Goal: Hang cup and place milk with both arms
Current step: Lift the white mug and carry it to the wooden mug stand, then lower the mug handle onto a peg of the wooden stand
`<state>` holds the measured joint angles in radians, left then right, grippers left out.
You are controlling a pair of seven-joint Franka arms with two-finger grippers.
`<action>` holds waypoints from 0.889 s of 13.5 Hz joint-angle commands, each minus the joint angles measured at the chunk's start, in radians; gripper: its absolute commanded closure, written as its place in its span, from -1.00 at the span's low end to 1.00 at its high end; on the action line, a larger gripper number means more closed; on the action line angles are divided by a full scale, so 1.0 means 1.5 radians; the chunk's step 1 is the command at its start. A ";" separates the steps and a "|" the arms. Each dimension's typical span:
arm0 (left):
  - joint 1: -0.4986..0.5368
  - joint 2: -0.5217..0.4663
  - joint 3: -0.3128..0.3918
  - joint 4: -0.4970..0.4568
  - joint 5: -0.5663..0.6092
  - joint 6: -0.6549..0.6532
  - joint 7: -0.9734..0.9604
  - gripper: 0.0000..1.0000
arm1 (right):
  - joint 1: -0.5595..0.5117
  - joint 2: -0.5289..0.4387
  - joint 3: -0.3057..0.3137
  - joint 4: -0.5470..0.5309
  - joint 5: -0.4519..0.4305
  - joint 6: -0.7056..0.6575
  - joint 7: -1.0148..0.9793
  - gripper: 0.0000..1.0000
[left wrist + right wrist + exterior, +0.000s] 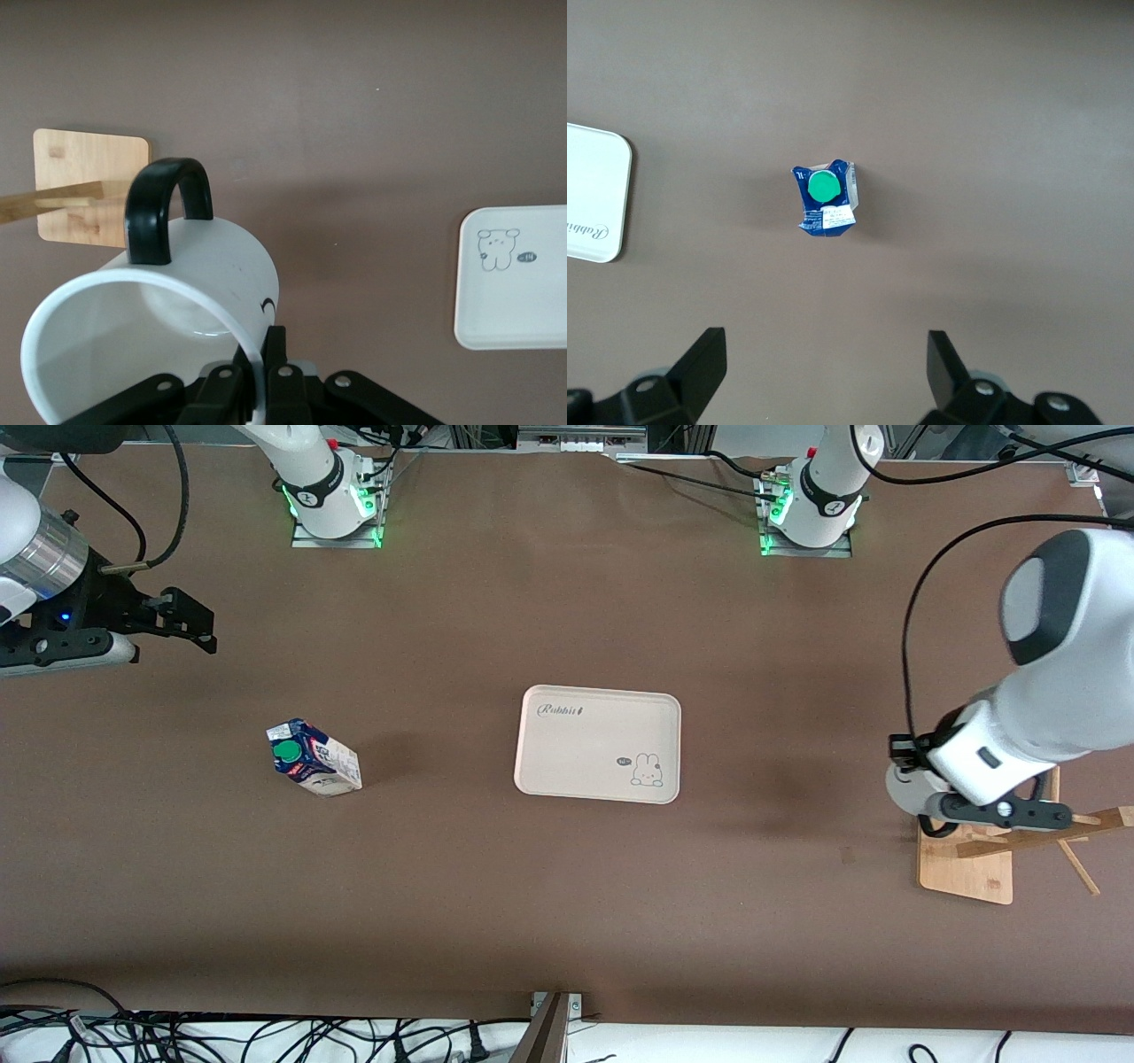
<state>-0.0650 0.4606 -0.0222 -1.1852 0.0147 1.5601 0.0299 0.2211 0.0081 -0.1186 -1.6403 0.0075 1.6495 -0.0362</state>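
Note:
The white cup [177, 301] with its black loop handle [164, 208] hangs tilted in my left gripper [263, 341], which is shut on its rim. In the front view the left gripper [912, 766] holds the cup [902, 790] over the wooden rack [966, 868], and the arm hides most of the cup. The milk [314, 757], a blue and white carton with a green cap, stands on the table toward the right arm's end. My right gripper [199, 627] is open and empty in the air; in its wrist view [824, 345] the milk [826, 199] lies below it.
A cream tray [532, 744] with a rabbit drawing lies at the table's middle; it also shows in the left wrist view [514, 301] and the right wrist view [594, 195]. The rack's square base [89, 186] and a slanted peg [53, 199] stand at the left arm's end.

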 commanded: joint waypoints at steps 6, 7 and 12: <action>0.104 -0.005 -0.009 0.018 -0.047 -0.043 0.147 1.00 | -0.002 0.005 0.002 0.014 -0.005 -0.012 0.002 -1.00; 0.108 -0.005 -0.006 0.017 -0.046 -0.045 0.162 1.00 | -0.002 0.004 0.002 0.014 -0.005 -0.013 0.003 -1.00; 0.149 -0.005 -0.006 0.018 -0.046 -0.046 0.192 1.00 | -0.002 0.004 0.002 0.014 -0.004 -0.013 0.003 -1.00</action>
<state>0.1371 0.4606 -0.0247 -1.1728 -0.0438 1.5124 0.2792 0.2211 0.0084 -0.1187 -1.6402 0.0075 1.6485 -0.0362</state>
